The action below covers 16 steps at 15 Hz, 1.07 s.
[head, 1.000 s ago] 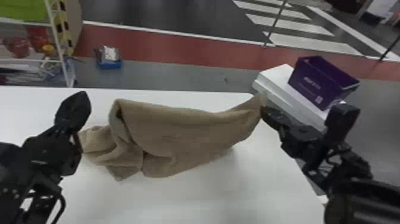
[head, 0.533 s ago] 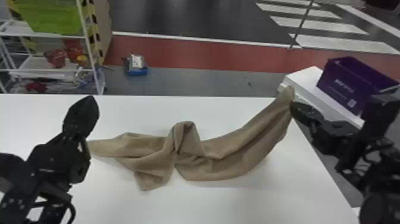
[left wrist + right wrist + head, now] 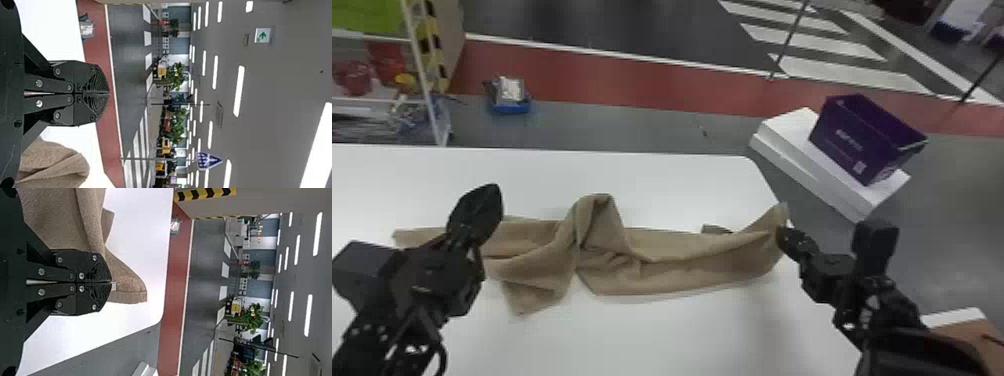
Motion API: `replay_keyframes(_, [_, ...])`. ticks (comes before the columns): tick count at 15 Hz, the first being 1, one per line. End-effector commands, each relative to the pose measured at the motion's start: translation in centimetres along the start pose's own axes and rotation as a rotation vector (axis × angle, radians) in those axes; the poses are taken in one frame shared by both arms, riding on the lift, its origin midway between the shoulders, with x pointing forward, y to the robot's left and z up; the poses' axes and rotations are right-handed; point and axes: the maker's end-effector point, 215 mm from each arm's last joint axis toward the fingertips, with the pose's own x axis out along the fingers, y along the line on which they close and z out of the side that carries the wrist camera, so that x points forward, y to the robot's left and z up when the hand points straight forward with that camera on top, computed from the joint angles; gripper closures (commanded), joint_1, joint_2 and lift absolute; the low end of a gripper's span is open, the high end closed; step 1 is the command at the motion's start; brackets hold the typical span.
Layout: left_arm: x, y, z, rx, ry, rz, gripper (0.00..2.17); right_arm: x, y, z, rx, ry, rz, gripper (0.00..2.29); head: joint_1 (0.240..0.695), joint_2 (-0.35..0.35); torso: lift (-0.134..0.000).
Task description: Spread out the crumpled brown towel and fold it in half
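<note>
Left gripper: from my station I record the left gripper (image 3: 476,212) above the towel's left part, its two flat fingers closed against each other; the left wrist view agrees, with towel cloth beside them.
Right gripper: I find the right gripper (image 3: 786,238) at the towel's right end, fingers pressed together on the cloth; in the right wrist view a hemmed end sticks out past the tips.
Brown towel: the brown towel (image 3: 702,262) lies across the white table (image 3: 652,340), its right end raised in the grip, the rest bunched into a long, uneven band.
Hidden cloth: the left gripper covers part of the towel in my head view, and a pale end emerges beyond it. I cannot tell how many layers lie under the central bunch.
Small tab: a pale, squarish tab (image 3: 114,286) shows at the right fingertips; its attachment is unclear.
Towel texture: soft, fine-napped pile, with a standing loop near the middle, a drooping corner at the near edge and a straight stitched hem at the held end.
Purple box: the purple box (image 3: 857,140), open-topped and smooth-walled, rests on flat white slabs (image 3: 802,160).
Rack: the white-framed rack (image 3: 418,60) is cut off at the left, its contents partly indistinct.
</note>
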Motion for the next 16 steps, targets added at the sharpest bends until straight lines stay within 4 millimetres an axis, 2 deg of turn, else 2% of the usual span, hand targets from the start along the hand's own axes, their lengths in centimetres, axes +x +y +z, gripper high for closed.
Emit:
replay_keyframes(1, [0.4, -1.6, -1.1, 0.010, 0.044, -0.024, 1.70, 0.2, -1.0, -3.3, -0.012, 0.035, -0.024, 1.36, 0.695, -0.350, -0.124])
replay_keyframes(4, [0.6, -3.4, -1.4, 0.018, 0.059, -0.054, 1.41, -0.2, -1.0, -4.1, -0.017, 0.030, -0.022, 1.36, 0.695, -0.350, -0.124])
replay_keyframes(6, [0.6, -6.1, -2.0, 0.021, 0.068, -0.098, 1.01, -0.1, -0.6, -3.8, -0.016, 0.018, -0.012, 1.36, 0.695, -0.350, -0.124])
replay_keyframes(7, [0.4, -7.1, -2.4, 0.026, 0.074, -0.110, 0.73, -0.1, -0.3, -3.8, -0.020, 0.015, -0.007, 1.36, 0.695, -0.350, -0.124])
replay_keyframes(10, [-1.2, -8.8, -4.2, 0.077, 0.111, -0.138, 0.67, -0.3, -0.6, -3.7, -0.025, 0.002, -0.015, 1.36, 0.695, -0.350, -0.124])
replay_keyframes(12, [-2.5, -9.0, -5.7, 0.093, 0.156, -0.160, 0.67, -0.4, -0.7, -4.1, -0.019, -0.001, -0.017, 1.36, 0.695, -0.350, -0.124])
replay_keyframes(15, [-4.3, -9.3, -10.9, 0.127, 0.337, -0.201, 0.67, -0.4, -0.5, -3.9, -0.008, -0.017, -0.010, 1.36, 0.695, -0.350, -0.124])
replay_keyframes(16, [-4.5, -9.2, -11.4, 0.129, 0.355, -0.202, 0.67, -0.5, -0.4, -3.6, -0.015, -0.034, -0.007, 1.36, 0.695, -0.350, -0.124])
